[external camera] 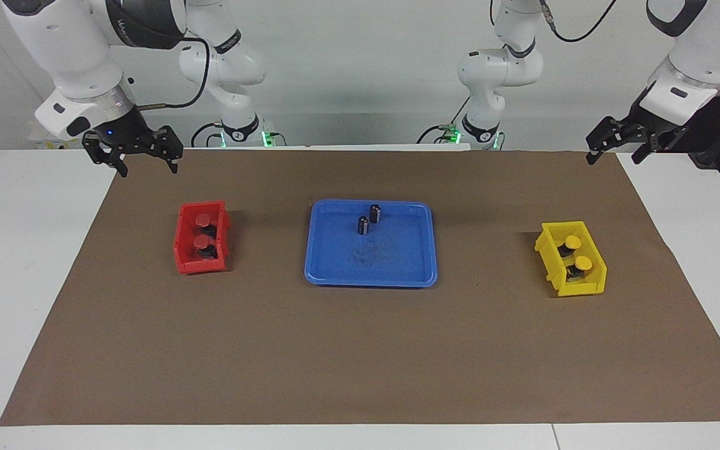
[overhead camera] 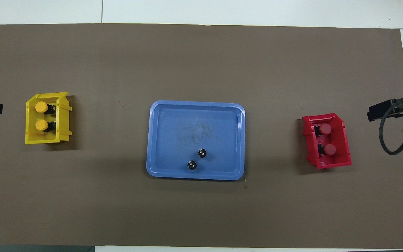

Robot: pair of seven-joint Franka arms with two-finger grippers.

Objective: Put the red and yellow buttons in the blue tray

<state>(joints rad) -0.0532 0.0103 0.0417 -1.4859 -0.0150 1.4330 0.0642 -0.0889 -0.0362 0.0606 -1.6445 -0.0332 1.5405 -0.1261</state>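
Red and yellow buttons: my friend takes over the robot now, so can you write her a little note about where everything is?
Left gripper: open, holding nothing, raised at the left arm's end of the table.
Right gripper: open, holding nothing, raised near the red bin.
Two red buttons lie in the red bin; two yellow buttons lie in the yellow bin.
Blue tray: mid-table, holding only two dark cylinders.
Done: nothing. Left: move all four buttons into the tray.
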